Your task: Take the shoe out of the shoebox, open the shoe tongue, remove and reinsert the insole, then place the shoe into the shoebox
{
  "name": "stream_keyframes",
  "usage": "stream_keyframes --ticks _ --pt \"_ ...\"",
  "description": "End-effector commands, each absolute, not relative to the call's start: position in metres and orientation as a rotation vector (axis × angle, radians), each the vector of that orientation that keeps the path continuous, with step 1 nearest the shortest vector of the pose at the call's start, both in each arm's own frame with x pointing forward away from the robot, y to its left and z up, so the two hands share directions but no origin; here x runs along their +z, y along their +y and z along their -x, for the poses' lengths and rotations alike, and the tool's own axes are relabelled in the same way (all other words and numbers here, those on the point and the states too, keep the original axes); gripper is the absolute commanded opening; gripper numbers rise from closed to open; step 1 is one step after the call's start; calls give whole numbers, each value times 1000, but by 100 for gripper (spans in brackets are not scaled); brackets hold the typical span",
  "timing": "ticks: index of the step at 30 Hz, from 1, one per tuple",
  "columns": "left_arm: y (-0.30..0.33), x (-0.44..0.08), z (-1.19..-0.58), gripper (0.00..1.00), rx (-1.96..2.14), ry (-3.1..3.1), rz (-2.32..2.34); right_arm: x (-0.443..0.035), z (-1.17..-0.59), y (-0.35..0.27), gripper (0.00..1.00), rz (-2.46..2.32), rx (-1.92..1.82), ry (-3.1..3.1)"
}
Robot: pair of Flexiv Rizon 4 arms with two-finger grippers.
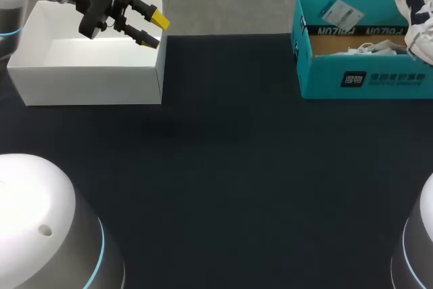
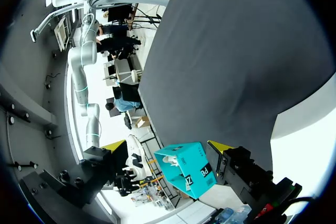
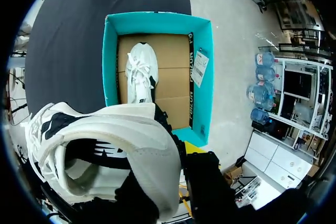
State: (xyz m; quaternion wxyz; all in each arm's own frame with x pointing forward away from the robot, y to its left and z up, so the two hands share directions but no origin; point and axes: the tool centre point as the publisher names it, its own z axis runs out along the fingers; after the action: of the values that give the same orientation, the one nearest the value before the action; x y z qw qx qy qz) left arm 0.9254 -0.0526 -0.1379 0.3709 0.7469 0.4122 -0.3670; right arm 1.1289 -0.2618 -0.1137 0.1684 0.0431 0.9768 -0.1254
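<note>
The right gripper (image 3: 190, 156) was clamped on the shoe (image 3: 105, 145), holding it by the rim of its opening. One yellow-tipped finger (image 3: 196, 149) showed against the outside of the shoe. The other finger was hidden by the shoe. The shoe was white with dark side marks, and its open mouth faced the wrist. It hung in the air above the shoebox (image 3: 202, 45), not touching it. In the head view the shoe (image 1: 418, 18) hung over the right end of the shoebox (image 1: 365, 80), partly cut off at the edge of the view.

Below the gripper, the teal shoebox stood open at the far right of the table (image 1: 223, 167). A second shoe (image 3: 140, 72), also white, lay laces up on its brown floor, closer to one long wall than the other. A white tag (image 3: 199, 69) was fixed to the inside of the opposite wall.

The left gripper (image 1: 155, 30) was far across the table, at the far left. Its fingers were spread wide with nothing between them. It hung tilted above the far right corner of a white box (image 1: 88, 79), which stood open at the far left of the table. In its own wrist view the left gripper (image 2: 167, 146) pointed out across the dark table top toward the shoebox (image 2: 189, 174), which lay well apart from it. The table between the two boxes was covered in dark cloth.
</note>
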Motion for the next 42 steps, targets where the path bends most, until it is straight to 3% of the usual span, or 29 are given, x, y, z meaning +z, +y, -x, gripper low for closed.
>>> stream_keyframes --ticks 1,23,42 --pt "-52 -138 -925 100 -938 1057 -1918 -111 -1153 -271 0 -115 -361 2818" --pt "-52 -138 -925 100 -938 1057 -1918 -117 -1173 -288 0 -181 -321 2812" --pt "-52 -138 -925 100 -938 1057 -1918 -114 -1179 -300 0 -1719 -252 2096"
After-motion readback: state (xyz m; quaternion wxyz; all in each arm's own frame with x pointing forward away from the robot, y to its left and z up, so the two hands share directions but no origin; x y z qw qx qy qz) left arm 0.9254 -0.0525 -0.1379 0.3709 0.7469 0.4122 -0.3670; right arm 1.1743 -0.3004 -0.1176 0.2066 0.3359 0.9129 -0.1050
